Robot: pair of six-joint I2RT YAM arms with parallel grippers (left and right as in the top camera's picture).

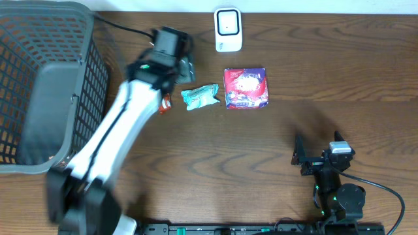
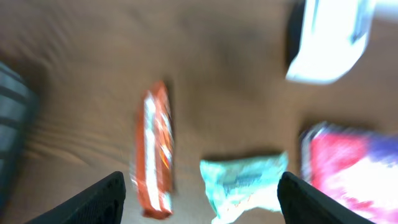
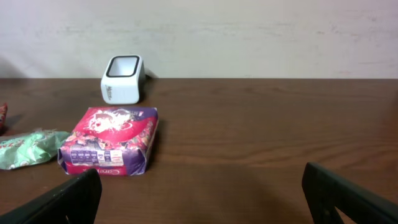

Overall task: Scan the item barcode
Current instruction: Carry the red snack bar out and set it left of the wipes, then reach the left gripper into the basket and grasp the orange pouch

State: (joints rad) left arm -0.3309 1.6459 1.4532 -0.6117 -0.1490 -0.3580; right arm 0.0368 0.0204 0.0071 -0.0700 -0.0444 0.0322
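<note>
Left hand (image 2: 200, 185) hangs released above the orange bar (image 2: 154, 152) and green packet (image 2: 245, 186) — centre on one before clenching; right hand (image 3: 200, 177) released too.

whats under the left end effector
Below the open left end effector, an orange snack bar and a pale green packet lie on the table. Overhead, the left arm covers most of the bar.

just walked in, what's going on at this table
The left tool hangs open and empty over the wooden table, close to a slim orange snack packet and a crumpled pale green packet. A red and purple box lies beside them, and the white barcode scanner stands at the far edge. The right tool is open and empty near the front. A grey mesh basket sits at the left. Nothing is at the scanner yet.
</note>
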